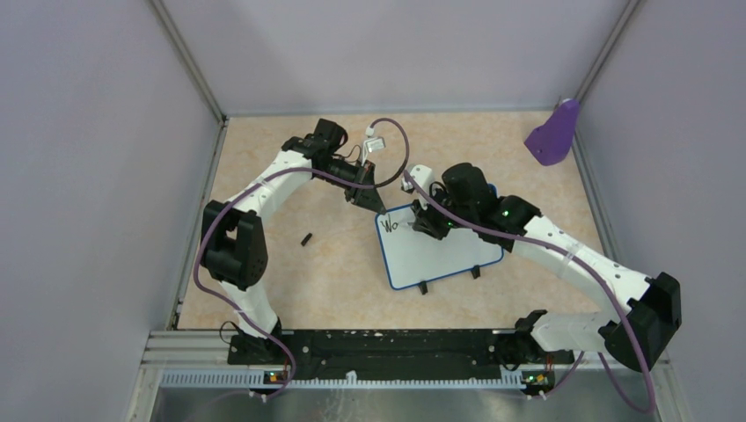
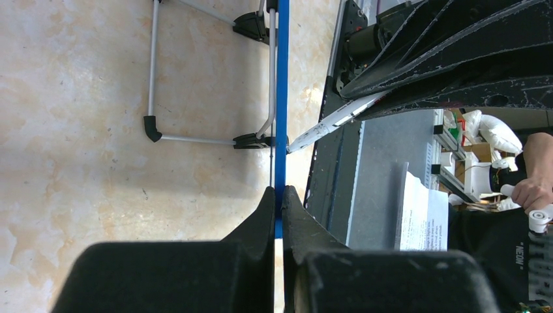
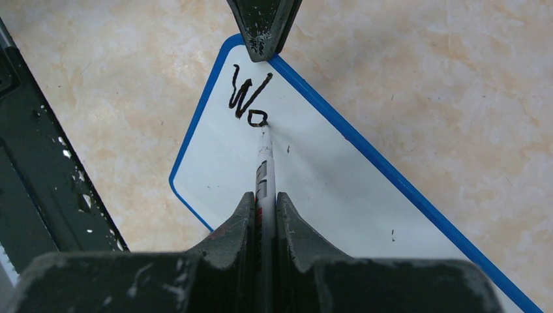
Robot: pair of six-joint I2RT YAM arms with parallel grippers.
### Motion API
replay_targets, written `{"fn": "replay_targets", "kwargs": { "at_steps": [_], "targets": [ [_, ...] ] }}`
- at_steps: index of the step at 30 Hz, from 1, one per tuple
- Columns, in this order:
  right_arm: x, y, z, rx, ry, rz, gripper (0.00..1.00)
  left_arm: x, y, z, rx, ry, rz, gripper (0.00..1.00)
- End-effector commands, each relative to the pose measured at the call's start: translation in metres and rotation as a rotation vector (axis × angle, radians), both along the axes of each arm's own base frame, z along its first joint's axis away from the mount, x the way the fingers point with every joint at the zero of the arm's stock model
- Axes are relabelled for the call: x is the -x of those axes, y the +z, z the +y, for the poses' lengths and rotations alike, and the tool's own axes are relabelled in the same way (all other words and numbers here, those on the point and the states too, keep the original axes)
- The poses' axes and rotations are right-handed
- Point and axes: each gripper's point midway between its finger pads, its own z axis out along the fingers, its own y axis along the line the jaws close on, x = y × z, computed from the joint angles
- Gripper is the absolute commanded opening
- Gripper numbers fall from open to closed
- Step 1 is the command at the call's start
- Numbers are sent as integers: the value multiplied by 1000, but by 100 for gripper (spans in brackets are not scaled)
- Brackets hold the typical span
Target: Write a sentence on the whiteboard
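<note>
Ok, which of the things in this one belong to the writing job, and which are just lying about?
In the job:
whiteboard, corner pinched by the left end effector
marker in the right end effector, tip on the board
letters "Wo"

Lying about:
purple scoop-shaped object, far right corner
small black piece, perhaps a cap, left of the board

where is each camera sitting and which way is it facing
Top external: above and behind the bases, looking down on the table; left arm, right arm, whiteboard show.
Left wrist: on the left arm, looking low along the table toward the bases; left jaws shut on the board's blue rim.
Right wrist: on the right arm, looking down on the board; right jaws shut on the marker, tip at the sentence's "Wo".
Shared: top and right wrist both show "Wo" and the left jaws at the rim.
</note>
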Motion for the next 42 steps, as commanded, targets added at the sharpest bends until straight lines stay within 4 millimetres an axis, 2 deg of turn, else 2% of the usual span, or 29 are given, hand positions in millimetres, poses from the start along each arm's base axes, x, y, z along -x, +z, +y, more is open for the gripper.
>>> {"fn": "replay_targets", "kwargs": {
  "at_steps": [1,8,19,24,30,42],
  "targets": [
    [-17,26,-1,-45,-44,-86,0,6,-4,-5,23,-31,25,0],
    [-6,5,-6,-1,-2,-45,0,6,-4,-5,20,-29,24,0],
    [1,-8,-9,31,19,-19,0,5,-5,-6,19,-30,27,0],
    [0,5,-12,22,7,-44,0,5,-5,-6,21,-31,28,0],
    [1,36,-12,-24,8,-85,0,6,-4,-7,20,-34,26,0],
    [-7,37,-5,-32,-1,-95,0,6,-4,-7,19,-35,24,0]
  ]
}}
